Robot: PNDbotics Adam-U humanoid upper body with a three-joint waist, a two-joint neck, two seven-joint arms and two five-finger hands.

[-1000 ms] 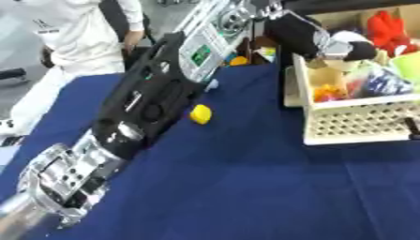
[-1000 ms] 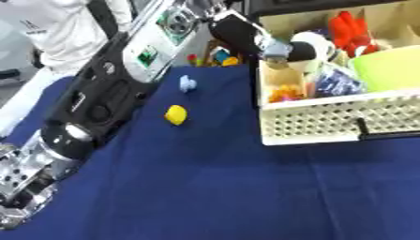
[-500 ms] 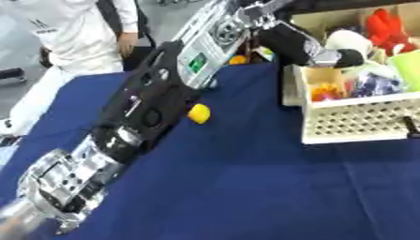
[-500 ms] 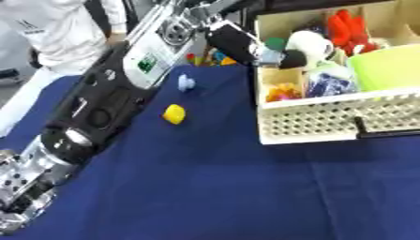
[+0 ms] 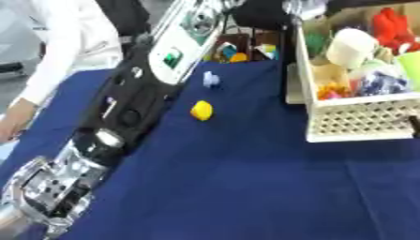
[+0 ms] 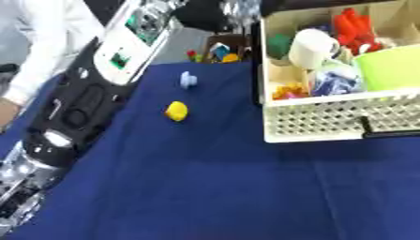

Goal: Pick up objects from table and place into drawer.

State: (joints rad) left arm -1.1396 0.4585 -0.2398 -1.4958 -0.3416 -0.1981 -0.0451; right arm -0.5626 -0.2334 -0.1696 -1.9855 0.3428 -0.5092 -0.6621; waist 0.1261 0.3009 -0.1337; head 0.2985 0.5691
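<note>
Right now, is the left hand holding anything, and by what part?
It cannot be told. The left arm reaches to the top edge near the drawer, but its hand is hidden.

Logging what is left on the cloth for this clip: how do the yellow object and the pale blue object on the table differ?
The yellow object is rounded and bright yellow; the pale blue object is paler and looks smaller and more irregular. The yellow one lies nearer the camera, the blue one farther back towards the table's far edge. Both sit loose on the blue tablecloth, left of the white drawer, apart from each other and touched by no hand.
</note>
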